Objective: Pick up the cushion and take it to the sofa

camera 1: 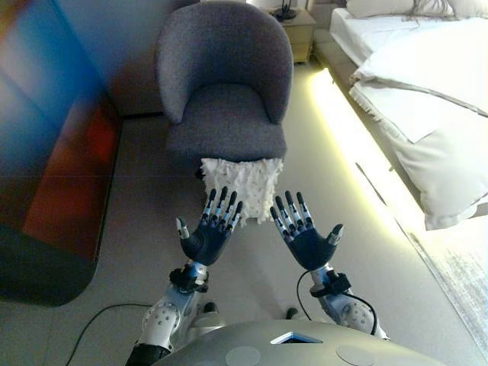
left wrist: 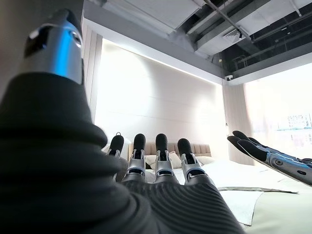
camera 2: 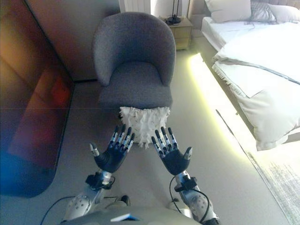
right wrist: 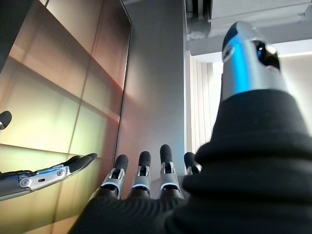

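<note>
Both hands are raised in front of the robot, palms up, nearest the camera: left hand point(camera 1: 207, 232) and right hand point(camera 1: 303, 231), side by side and apart from each other. Fingers on both are straight and spread; neither holds or touches anything, which the wrist views confirm.

Just beyond the fingertips, the white knobbly cushion point(camera 1: 242, 185) stands on the floor, leaning against the front of the grey armchair point(camera 1: 224, 85). It reads as untouched; the left fingertips overlap its lower left corner in the head views, but contact cannot be told.

Step in hand, as judged: the approach before pickup. Nothing of the carry is done. The armchair appears to be the seat meant by "sofa"; no other shows.

Next move likely calls for both hands to go forward and down, one to each side of the cushion, then close inward on it.

Far right: a bed point(camera 1: 427, 91) with white bedding, a lit strip along its base.
</note>
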`<state>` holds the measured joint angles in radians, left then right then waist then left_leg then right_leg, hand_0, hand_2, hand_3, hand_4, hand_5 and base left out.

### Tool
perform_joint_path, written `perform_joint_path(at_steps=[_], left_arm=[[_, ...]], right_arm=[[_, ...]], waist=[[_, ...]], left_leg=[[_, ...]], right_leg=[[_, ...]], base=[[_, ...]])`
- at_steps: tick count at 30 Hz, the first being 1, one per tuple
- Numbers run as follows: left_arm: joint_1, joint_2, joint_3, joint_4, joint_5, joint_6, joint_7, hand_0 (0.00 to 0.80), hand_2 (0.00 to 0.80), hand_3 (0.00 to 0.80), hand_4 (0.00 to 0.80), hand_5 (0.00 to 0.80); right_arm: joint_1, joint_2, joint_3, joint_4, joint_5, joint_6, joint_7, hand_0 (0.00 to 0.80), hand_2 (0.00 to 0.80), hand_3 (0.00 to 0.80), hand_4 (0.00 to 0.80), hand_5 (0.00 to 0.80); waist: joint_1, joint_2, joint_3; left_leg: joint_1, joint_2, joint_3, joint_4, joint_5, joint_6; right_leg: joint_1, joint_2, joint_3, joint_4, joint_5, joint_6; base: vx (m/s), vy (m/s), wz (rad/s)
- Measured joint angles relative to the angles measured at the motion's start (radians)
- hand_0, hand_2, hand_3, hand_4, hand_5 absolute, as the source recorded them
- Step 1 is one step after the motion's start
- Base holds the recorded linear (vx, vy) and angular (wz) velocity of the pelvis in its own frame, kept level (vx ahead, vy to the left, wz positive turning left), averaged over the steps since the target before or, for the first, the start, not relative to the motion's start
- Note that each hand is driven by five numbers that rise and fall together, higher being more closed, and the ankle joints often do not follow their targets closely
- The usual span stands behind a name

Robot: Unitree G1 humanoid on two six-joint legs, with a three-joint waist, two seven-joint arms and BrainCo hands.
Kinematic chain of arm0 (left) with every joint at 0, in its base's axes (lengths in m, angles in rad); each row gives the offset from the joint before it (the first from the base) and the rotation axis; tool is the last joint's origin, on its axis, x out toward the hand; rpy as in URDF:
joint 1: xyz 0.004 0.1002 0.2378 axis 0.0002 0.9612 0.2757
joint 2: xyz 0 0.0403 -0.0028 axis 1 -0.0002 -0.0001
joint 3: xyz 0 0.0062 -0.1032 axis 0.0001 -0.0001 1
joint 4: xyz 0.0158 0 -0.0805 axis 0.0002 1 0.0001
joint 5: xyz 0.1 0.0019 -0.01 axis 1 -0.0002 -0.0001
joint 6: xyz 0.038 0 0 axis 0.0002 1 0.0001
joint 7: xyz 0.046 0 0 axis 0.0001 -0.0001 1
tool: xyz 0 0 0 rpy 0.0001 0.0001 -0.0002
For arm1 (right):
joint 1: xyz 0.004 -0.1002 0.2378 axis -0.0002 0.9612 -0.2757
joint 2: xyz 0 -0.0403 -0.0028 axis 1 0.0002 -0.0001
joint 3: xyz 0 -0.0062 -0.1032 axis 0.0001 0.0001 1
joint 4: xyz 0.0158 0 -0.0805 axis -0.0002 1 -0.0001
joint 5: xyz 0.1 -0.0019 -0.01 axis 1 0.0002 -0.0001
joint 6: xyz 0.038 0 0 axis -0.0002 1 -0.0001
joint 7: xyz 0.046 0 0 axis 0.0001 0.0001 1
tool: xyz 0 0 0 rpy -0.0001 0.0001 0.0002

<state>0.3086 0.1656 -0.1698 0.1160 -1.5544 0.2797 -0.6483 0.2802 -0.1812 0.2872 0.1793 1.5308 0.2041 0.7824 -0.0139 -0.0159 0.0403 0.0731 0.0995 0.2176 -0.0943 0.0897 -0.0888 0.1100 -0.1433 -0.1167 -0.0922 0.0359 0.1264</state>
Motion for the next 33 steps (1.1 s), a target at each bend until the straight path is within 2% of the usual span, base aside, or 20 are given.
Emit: perform_joint_path(at_steps=[7,10,12,13,15,16,18,19,21,25,33], left_arm=[[0.0,0.001,0.0,0.0,0.001,0.001,0.005,0.0,0.0,0.0,0.0,0.0],[0.0,0.008,-0.001,0.0,0.031,-0.009,0.036,0.0,0.0,0.0,0.0,0.0],[-0.002,0.035,-0.006,0.0,0.134,-0.056,0.091,0.0,0.0,0.0,0.0,0.0],[-0.003,0.062,-0.01,0.0,0.23,-0.108,0.137,0.0,0.0,0.0,0.0,0.0],[-0.006,0.146,-0.028,0.0,0.426,-0.216,0.261,0.0,0.0,0.0,0.0,0.0],[-0.006,0.163,-0.026,0.0,0.482,-0.249,0.309,0.0,0.0,0.0,0.0,0.0],[-0.013,0.202,-0.006,-0.003,0.584,-0.296,0.426,0.0,0.0,0.0,0.0,0.0],[-0.014,0.209,0.004,-0.004,0.651,-0.322,0.491,0.0,0.0,0.0,0.0,0.0],[-0.014,0.221,0.004,-0.008,0.762,-0.356,0.596,0.0,0.0,0.0,0.0,0.0],[-0.017,0.232,0.004,-0.012,0.913,-0.385,0.687,0.0,0.0,0.0,0.0,0.0],[-0.018,0.225,0.004,-0.015,0.907,-0.385,0.687,0.0,0.0,0.0,0.0,0.0]], right_arm=[[0.0,-0.001,0.001,0.0,0.0,0.008,-0.001,0.0,0.0,0.0,0.0,0.0],[0.0,-0.002,0.001,0.0,-0.031,0.005,-0.037,0.0,0.0,0.0,0.0,0.0],[-0.002,-0.015,0.009,0.0,-0.13,-0.032,-0.106,0.0,0.0,0.0,0.0,0.0],[-0.003,-0.033,0.021,0.001,-0.201,-0.072,-0.156,0.0,0.0,0.0,0.0,0.0],[-0.003,-0.08,0.039,0.002,-0.38,-0.167,-0.285,0.0,0.0,0.0,0.0,0.0],[-0.002,-0.093,0.04,0.003,-0.452,-0.202,-0.334,0.0,0.0,0.0,0.0,0.0],[-0.001,-0.154,0.04,0.0,-0.694,-0.281,-0.478,0.0,0.0,0.0,0.0,0.0],[-0.002,-0.182,0.039,-0.001,-0.792,-0.302,-0.554,0.0,0.0,0.0,0.0,0.0],[-0.008,-0.214,0.035,-0.002,-0.887,-0.319,-0.659,0.0,0.0,0.0,0.0,0.0],[-0.008,-0.214,0.018,-0.003,-0.913,-0.319,-0.748,0.0,0.0,0.0,0.0,0.0],[-0.001,-0.186,0.017,-0.002,-0.913,-0.319,-0.754,0.0,0.0,0.0,0.0,0.0]], waist=[[0.0,0.001,-0.001],[0.0,0.001,-0.001],[0.0,0.001,-0.002],[0.0,0.001,-0.002],[-0.001,0.001,-0.002],[-0.001,0.001,-0.002],[0.0,-0.002,-0.004],[0.001,-0.004,-0.004],[0.001,-0.006,-0.004],[0.001,-0.008,-0.002],[-0.001,-0.013,0.024]], left_leg=[[-0.001,0.0,0.002,0.0,0.0,0.0],[-0.001,0.0,0.002,0.0,0.0,0.0],[-0.001,0.0,0.002,0.0,0.0,0.0],[-0.001,0.0,0.002,0.0,0.0,0.0],[-0.003,0.0,0.002,0.0,0.0,0.0],[-0.006,0.001,0.002,0.0,0.0,0.0],[-0.015,0.0,0.001,0.0,0.001,0.001],[-0.015,-0.001,0.0,0.0,0.001,0.001],[-0.015,0.0,0.0,0.0,0.001,0.001],[-0.013,-0.001,-0.001,0.0,0.001,0.001],[-0.012,0.001,-0.001,0.005,0.001,0.001]], right_leg=[[-0.002,0.0,0.0,0.0,0.001,0.001],[-0.002,0.0,0.0,0.0,0.001,0.001],[-0.002,0.0,0.0,0.0,0.001,0.001],[-0.002,0.0,0.0,0.0,0.001,0.001],[-0.004,0.0,0.0,0.0,0.001,0.001],[-0.007,0.0,0.0,0.0,0.001,0.001],[-0.016,0.0,0.0,0.0,0.003,0.002],[-0.015,0.0,0.0,-0.001,0.003,0.002],[-0.015,0.0,-0.001,-0.001,0.003,0.002],[-0.013,0.0,-0.001,-0.001,0.003,0.002],[-0.012,0.001,-0.001,-0.001,0.003,0.002]], base=[[0.0,0.0,0.0],[0.0,0.0,0.0],[0.0,0.0,0.0],[-0.038,-0.01,0.0],[-0.038,-0.011,0.0],[0.0,0.0,0.0],[0.0,0.0,0.0],[0.0,0.0,0.0],[0.015,-0.043,0.0],[0.041,-0.062,0.0],[0.001,-0.068,0.0]])
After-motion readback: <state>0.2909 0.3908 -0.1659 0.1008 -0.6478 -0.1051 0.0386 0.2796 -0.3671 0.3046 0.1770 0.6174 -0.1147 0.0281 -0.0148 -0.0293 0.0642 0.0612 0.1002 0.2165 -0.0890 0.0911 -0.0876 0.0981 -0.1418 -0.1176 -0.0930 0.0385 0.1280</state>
